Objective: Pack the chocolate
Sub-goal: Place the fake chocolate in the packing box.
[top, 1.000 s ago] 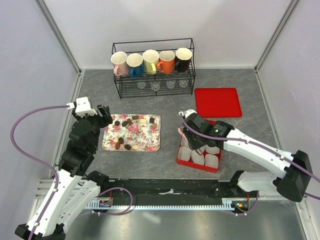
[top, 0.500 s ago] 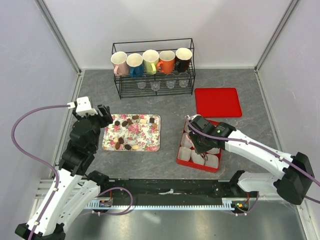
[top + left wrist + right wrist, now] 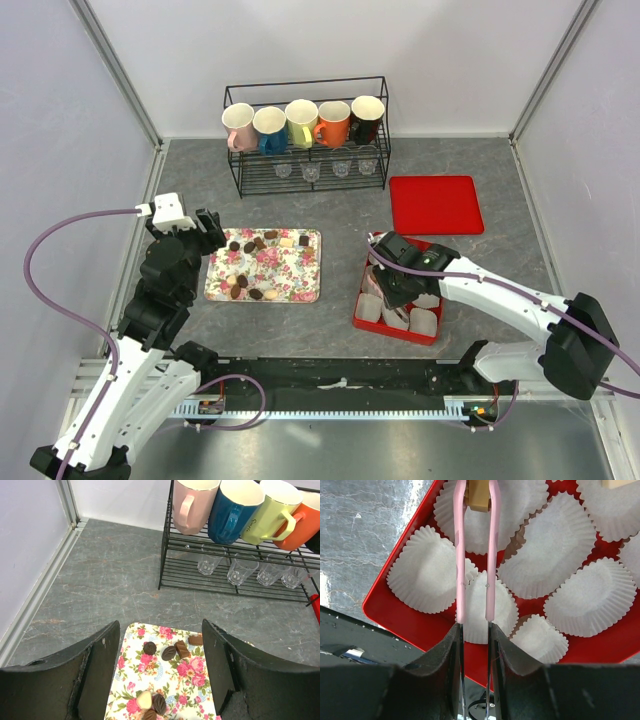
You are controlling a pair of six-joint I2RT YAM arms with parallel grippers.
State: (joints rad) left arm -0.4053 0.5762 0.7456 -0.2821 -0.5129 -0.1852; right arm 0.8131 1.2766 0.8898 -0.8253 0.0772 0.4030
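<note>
Several pieces of chocolate [image 3: 250, 245], mostly dark, lie on the flowered tray [image 3: 295, 275]; the left wrist view shows dark ones [image 3: 169, 653] and a cream one [image 3: 144, 699]. My left gripper [image 3: 160, 625] hangs open above the tray's left end, with nothing between its fingers. My right gripper [image 3: 475, 630] is shut on pink tongs [image 3: 461, 555]. The tong tips pinch a tan chocolate [image 3: 479, 497] over a white paper cup [image 3: 492, 510] in the red box [image 3: 385, 615]. In the top view the right gripper [image 3: 388, 282] sits over that box [image 3: 362, 318].
White crinkled paper cups [image 3: 427, 577] fill the red box. A red lid [image 3: 435, 203] lies flat behind the box. At the back stands a black wire rack [image 3: 305, 175] holding mugs [image 3: 302, 122] and small glasses [image 3: 240, 570]. Walls close in on both sides.
The right gripper with the tongs has turned and shifted a little over the red box. The left arm has not moved.
</note>
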